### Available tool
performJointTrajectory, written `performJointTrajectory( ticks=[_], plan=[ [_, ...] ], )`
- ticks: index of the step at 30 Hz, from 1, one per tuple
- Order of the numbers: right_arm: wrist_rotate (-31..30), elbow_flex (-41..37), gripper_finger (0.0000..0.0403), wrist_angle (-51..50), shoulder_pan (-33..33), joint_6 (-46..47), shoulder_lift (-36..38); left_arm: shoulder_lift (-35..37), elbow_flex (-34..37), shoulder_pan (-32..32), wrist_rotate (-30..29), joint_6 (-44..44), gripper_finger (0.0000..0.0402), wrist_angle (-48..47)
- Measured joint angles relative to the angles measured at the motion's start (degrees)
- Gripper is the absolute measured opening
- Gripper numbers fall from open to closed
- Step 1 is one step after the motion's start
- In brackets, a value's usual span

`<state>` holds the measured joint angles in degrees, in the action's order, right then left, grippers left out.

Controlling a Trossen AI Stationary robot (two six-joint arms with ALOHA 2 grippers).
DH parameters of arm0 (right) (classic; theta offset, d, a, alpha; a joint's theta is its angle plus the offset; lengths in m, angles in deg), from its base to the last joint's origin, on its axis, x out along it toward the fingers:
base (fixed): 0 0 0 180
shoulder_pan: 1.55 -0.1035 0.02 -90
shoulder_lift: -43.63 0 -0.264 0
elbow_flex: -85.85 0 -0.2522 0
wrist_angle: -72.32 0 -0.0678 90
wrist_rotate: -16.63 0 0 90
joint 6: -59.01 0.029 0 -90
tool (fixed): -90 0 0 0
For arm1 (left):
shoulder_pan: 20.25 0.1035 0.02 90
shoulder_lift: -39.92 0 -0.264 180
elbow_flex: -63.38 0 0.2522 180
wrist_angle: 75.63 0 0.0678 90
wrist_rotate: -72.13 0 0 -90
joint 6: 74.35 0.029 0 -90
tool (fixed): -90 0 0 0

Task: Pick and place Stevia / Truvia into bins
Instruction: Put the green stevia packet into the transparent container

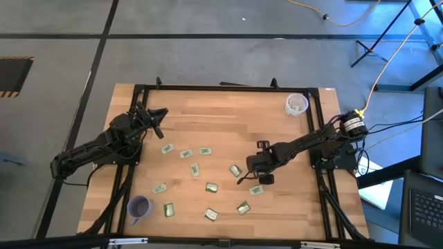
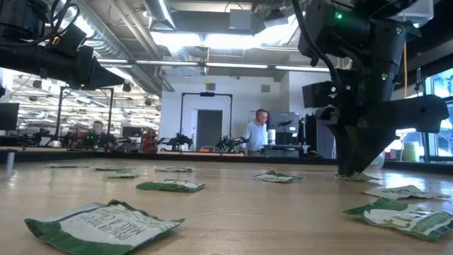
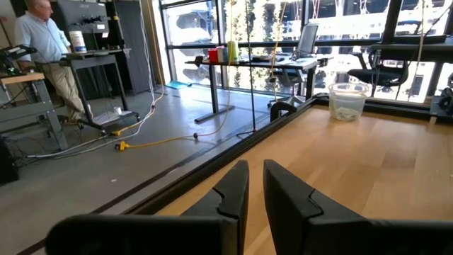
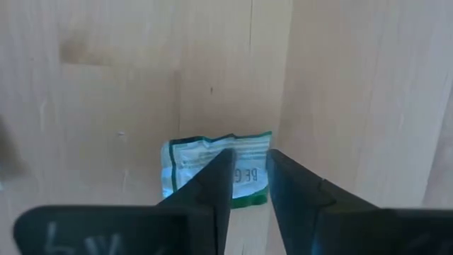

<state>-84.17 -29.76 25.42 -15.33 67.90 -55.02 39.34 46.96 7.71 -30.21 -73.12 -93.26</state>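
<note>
1. In the right wrist view, the two dark fingers point(image 4: 212, 188) are covering the near edge of a sachet point(image 4: 212, 161), so its lower part and some of its print are going unseen; whether the tips are touching it cannot be told.
2. In the low view, the right arm's body is blocking the table behind it, and the purple cup is not showing there at all.
3. The sachets are lying flat on the wooden table point(image 1: 228, 111), pale green with white faces, small rectangles scattered from about 9 o'clock through 6 o'clock to 4 o'clock of the table's middle; one point(image 1: 167, 149) is sitting at 9 o'clock.
4. The translucent white cup point(image 1: 296, 104) is standing at 1 o'clock near the far right corner, with something pale lying inside; the purple cup point(image 1: 139, 206) is standing at 7 o'clock near the front left corner.
5. The right gripper point(image 1: 257, 173) is reaching down at about 4 o'clock, fingers nearly together with a narrow gap, straddling the sachet and holding nothing.
6. The left gripper point(image 1: 158, 116) is waiting at 10 o'clock above the table's left edge, fingers a narrow slit apart, empty.
</note>
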Motion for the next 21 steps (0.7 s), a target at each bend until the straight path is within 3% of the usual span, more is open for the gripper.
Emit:
performJointTrajectory(
  ticks=[14, 21],
  plan=[
    [0.27, -0.14, 0.0034, 0.18, 0.0, 0.05, 0.36, -0.02, 0.0, -0.02, 0.0, 0.0, 0.004, -0.01],
    [-1.62, 3.03, 0.0025, -4.94, 0.07, 2.29, 5.96, -0.02, 0.0, -0.02, 0.0, 0.0, 0.004, -0.01]
  ],
)
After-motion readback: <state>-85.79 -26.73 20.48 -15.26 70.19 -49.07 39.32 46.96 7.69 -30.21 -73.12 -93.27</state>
